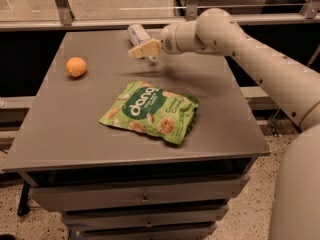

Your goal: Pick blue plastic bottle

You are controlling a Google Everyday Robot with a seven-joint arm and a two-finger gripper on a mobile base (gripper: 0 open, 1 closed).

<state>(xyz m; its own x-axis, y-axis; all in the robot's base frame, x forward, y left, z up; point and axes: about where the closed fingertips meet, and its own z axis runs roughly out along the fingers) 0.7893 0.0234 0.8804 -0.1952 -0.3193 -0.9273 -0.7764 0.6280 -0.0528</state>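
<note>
The blue plastic bottle (137, 33) lies on its side at the far middle of the grey table (75, 114); it is clear with a pale bluish-white label. My gripper (141, 51) reaches in from the right on a white arm and sits right over the bottle's near end, hiding part of that end. Its cream fingertips point left and overlap the bottle. They do not grip the bottle.
A green snack bag (151, 111) lies flat in the table's middle. An orange (76, 67) sits at the left. A metal rail (90, 23) runs along the far edge. Drawers (145, 200) are below the front edge.
</note>
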